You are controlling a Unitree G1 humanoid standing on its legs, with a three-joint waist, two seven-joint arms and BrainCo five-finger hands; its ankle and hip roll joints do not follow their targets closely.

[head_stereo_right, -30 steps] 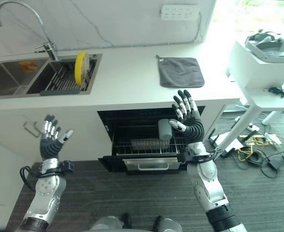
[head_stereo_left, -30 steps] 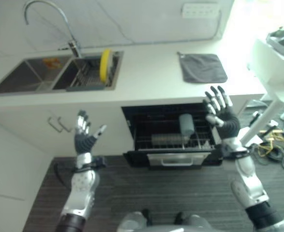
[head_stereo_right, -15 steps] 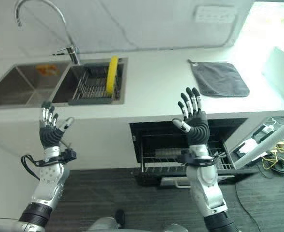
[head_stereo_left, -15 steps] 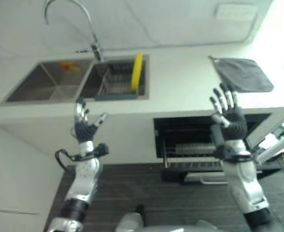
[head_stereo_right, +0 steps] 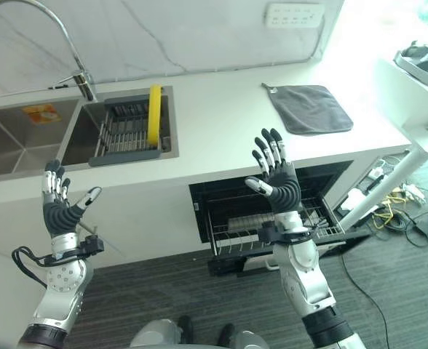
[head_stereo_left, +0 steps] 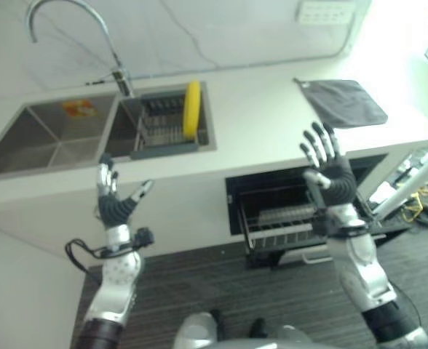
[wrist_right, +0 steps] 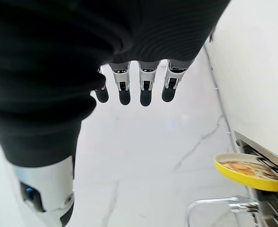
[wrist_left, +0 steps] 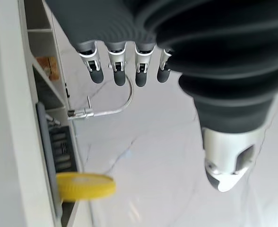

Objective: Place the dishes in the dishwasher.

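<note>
Nothing is in hand yet, so the step looks like the reach for the next dish. The left robot hand (head_stereo_right: 60,211) is raised in front of the cabinet below the sink, fingers straight and spread, holding nothing. The right robot hand (head_stereo_right: 276,180) is raised in front of the open dishwasher (head_stereo_right: 272,211), fingers likewise straight and apart, empty.

The one dish plainly in view is a yellow plate (head_stereo_right: 154,114), standing on edge in the dark drying rack (head_stereo_right: 125,134) that sits in the right basin of the sink (head_stereo_right: 25,149), at the far left of the counter (head_stereo_right: 221,123). The dishwasher's lower rack (head_stereo_right: 272,225) is pulled out below the counter, to the right of the sink; something pale lies in it, too blurred to name.

The next move probably calls for one robot hand to go up and over the counter edge to the plate, close on its rim, lift it clear of the rack slots and carry it right and down to the pulled-out rack.

By count: one yellow plate, one drying rack, two sink basins, one tap (head_stereo_right: 25,33), one grey cloth (head_stereo_right: 308,107) on the counter to the right.
</note>
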